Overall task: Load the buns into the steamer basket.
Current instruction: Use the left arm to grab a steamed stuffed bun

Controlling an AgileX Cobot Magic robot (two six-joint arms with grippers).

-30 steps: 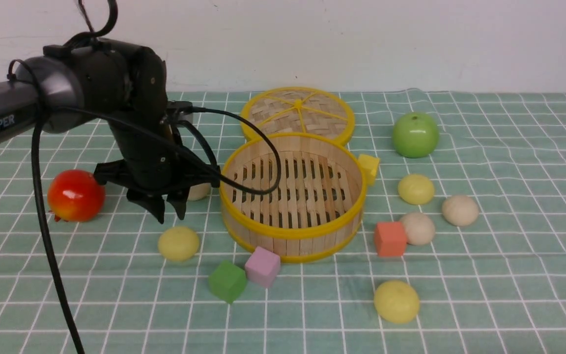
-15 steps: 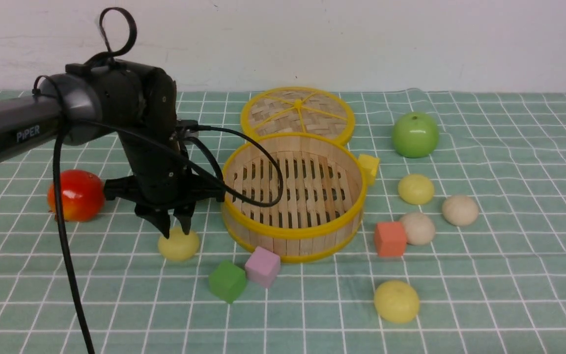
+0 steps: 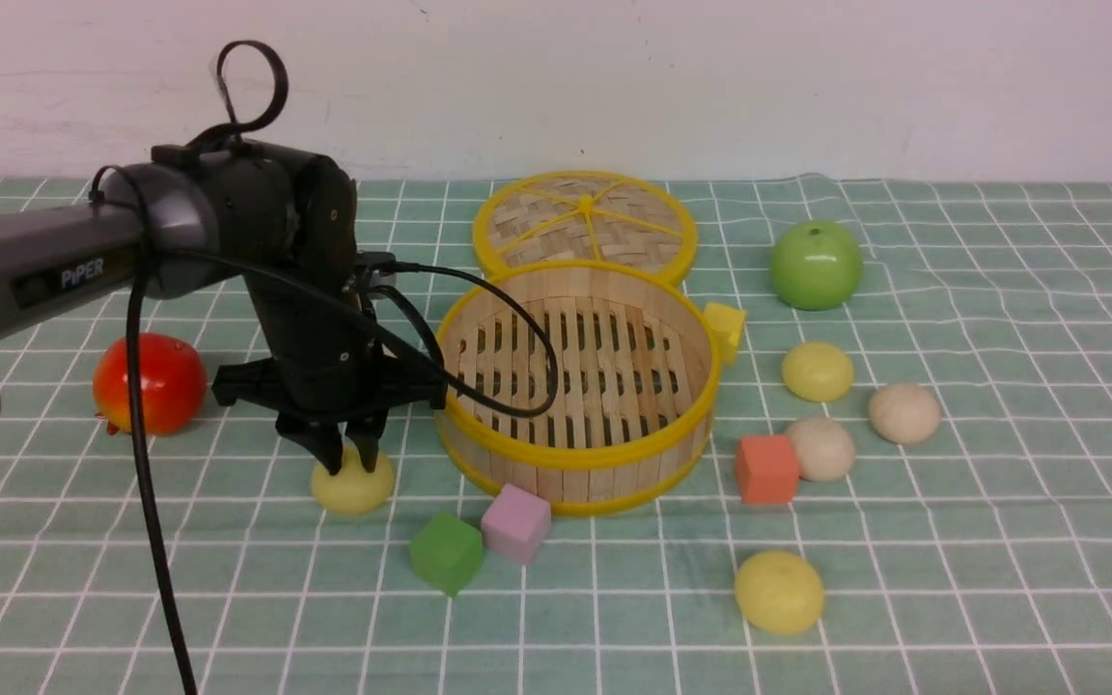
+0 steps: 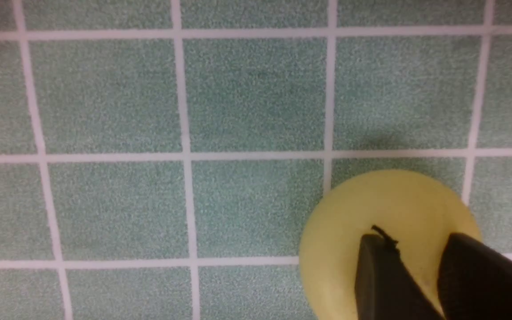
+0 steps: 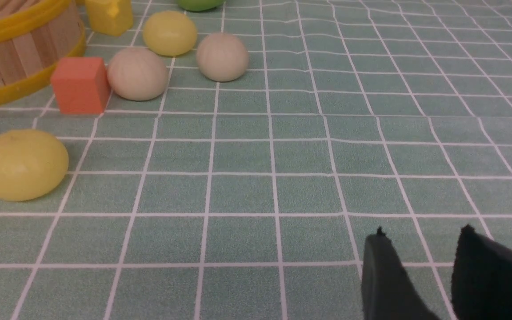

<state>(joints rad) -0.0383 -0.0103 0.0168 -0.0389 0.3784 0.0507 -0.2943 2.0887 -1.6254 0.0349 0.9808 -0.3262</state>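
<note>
The steamer basket (image 3: pixel 575 454) stands mid-table with nothing in it. A pale yellow bun (image 3: pixel 353 489) lies on the cloth to its left. My left gripper (image 3: pixel 351 463) points straight down onto it, both fingertips on the bun's top. In the left wrist view a strip of that bun (image 4: pixel 340 249) shows between the narrow-set fingers of the left gripper (image 4: pixel 416 238). Right of the basket lie a yellow bun (image 3: pixel 817 372), two beige buns (image 3: pixel 903 412) (image 3: pixel 821 447) and, nearer, another yellow bun (image 3: pixel 778 591). My right gripper (image 5: pixel 420 231) hovers open over bare cloth.
The woven lid (image 3: pixel 585 224) lies behind the basket. A red fruit (image 3: pixel 149 383) sits at the left and a green apple (image 3: pixel 816 264) at the back right. Yellow (image 3: pixel 725 328), orange (image 3: pixel 765 469), pink (image 3: pixel 515 522) and green (image 3: pixel 446 552) cubes ring the basket. The left arm's cable hangs across the basket's left rim.
My left gripper has come almost straight down onto the yellow bun, and its fingertips now touch the bun's top. Everything else lies where it was.
</note>
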